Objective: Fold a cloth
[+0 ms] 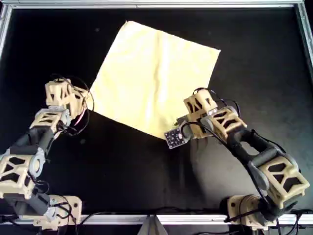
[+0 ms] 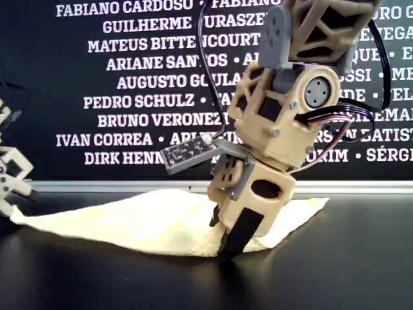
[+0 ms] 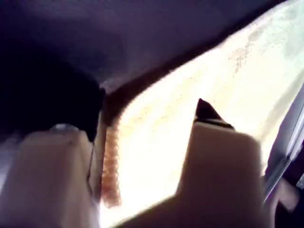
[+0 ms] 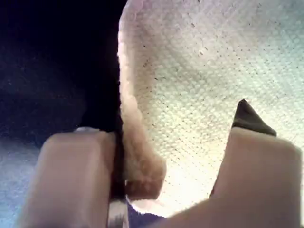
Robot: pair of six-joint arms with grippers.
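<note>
Black table (image 1: 146, 166) fills the overhead view, with a wall of white names (image 2: 129, 84) behind it in the exterior view. On it the cloth (image 1: 154, 78) lies flat and diamond-wise, upper centre of the overhead frame. Left hand (image 1: 73, 100), at the cloth's left corner, has its fingers apart astride the edge. Right hand (image 1: 188, 125), at the bottom corner, likewise stands open with the edge between its fingers (image 4: 259, 156), not clamped.

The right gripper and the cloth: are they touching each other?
Touching. In the right wrist view, the cloth edge lies between the right gripper fingers, pressed against one finger.
</note>
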